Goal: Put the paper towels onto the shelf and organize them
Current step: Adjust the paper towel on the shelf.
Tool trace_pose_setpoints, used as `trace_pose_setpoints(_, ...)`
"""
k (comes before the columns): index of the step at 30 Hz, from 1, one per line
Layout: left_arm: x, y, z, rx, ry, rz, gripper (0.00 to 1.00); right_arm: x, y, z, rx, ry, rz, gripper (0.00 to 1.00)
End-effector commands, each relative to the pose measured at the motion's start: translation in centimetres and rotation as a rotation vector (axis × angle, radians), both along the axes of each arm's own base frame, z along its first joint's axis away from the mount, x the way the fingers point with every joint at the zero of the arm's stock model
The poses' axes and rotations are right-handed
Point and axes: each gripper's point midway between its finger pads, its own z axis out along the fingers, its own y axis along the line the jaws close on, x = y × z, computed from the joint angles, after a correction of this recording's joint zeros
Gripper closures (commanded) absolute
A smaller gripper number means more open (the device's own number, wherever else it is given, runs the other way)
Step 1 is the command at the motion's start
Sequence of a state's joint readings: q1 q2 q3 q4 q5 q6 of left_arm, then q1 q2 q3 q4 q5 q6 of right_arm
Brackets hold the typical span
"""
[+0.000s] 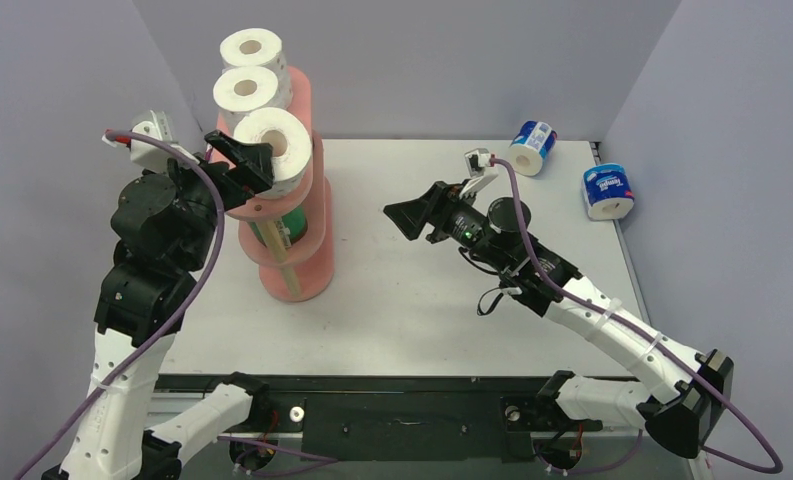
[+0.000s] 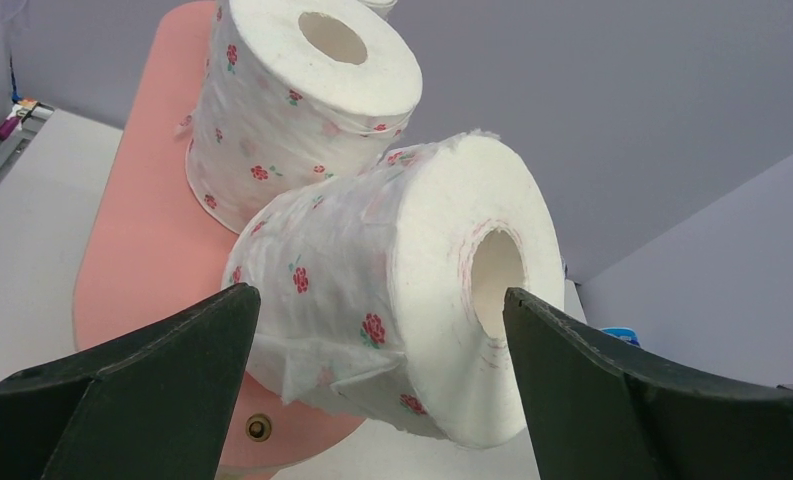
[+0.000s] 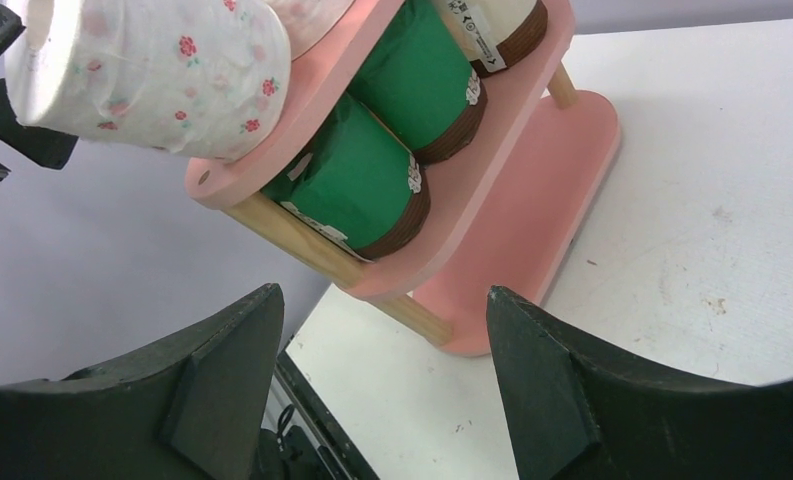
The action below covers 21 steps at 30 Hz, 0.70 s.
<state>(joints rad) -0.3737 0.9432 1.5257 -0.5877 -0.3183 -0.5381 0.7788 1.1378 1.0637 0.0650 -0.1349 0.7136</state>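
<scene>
Left jaws released, flanking tilted front dotted roll (image 2: 372,290) on shelf (image 1: 312,255) top tier, upper left. Right jaws released, empty, centre. Blue rolls (image 1: 534,147) on surface (image 1: 402,310), upper right.

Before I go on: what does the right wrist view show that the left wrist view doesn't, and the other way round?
Right wrist only: two green-wrapped rolls on the middle board, the wooden posts and the bottom board. Left wrist only: the upper end of a second flowered roll standing upright farther back on the top board. Both: the tilted flowered roll at the end of that top board.
</scene>
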Motion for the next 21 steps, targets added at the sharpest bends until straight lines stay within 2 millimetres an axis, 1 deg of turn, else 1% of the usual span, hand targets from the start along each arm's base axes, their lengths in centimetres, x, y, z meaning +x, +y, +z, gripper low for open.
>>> trace_pose_setpoints(1,0.1,0.3,1.2,-0.006,-0.044,0.018,0.1,-0.1,-1.0,0.6,0.013,-0.022,-0.024,0.3)
trace_pose_setpoints(5,0.3,0.3,1.1,0.006,-0.045,0.023,0.14,-0.2,-1.5,-0.8,-0.013,-0.004,-0.037,0.3)
trace_pose_setpoints(9,0.6,0.3,1.1,0.021,-0.04,0.024,0.17,-0.3,-2.1,-1.6,-0.03,0.006,-0.055,0.3)
trace_pose_setpoints(15,0.8,0.7,1.0,0.051,-0.042,0.044,0.24,-0.3,-3.1,-2.2,-0.059,0.005,-0.087,0.3)
trace_pose_setpoints(21,0.9,0.7,0.9,0.058,-0.039,0.045,0.36,-0.3,-4.1,-2.6,-0.069,-0.001,-0.116,0.31)
